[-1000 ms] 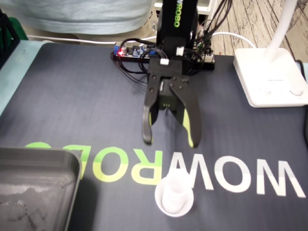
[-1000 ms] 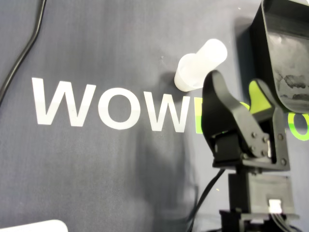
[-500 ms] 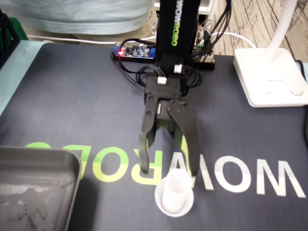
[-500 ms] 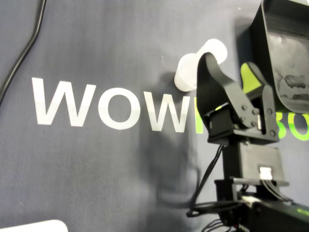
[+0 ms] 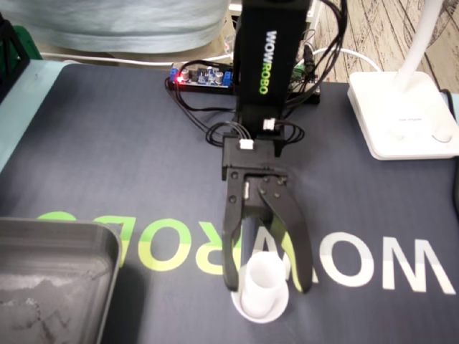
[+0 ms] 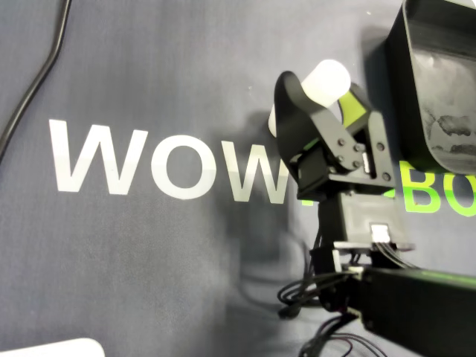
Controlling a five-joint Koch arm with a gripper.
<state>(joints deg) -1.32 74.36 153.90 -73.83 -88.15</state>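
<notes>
Fixed view: the gripper point(image 5: 267, 284) has been brought forward since a second ago and is now spread wide astride the white cup point(image 5: 262, 295), which stands ungripped on the mat point(image 5: 107, 165); closing is judged due next.

One white cup point(image 5: 262, 281) near the front edge of the mat point(image 5: 107, 143), one grey tray point(image 5: 57, 228) at its front left corner in the fixed view. One white lamp base point(image 5: 401, 107) at the far right corner, one circuit board point(image 5: 201, 75) at the far edge. One gripper point(image 5: 267, 285), two jaws.
</notes>
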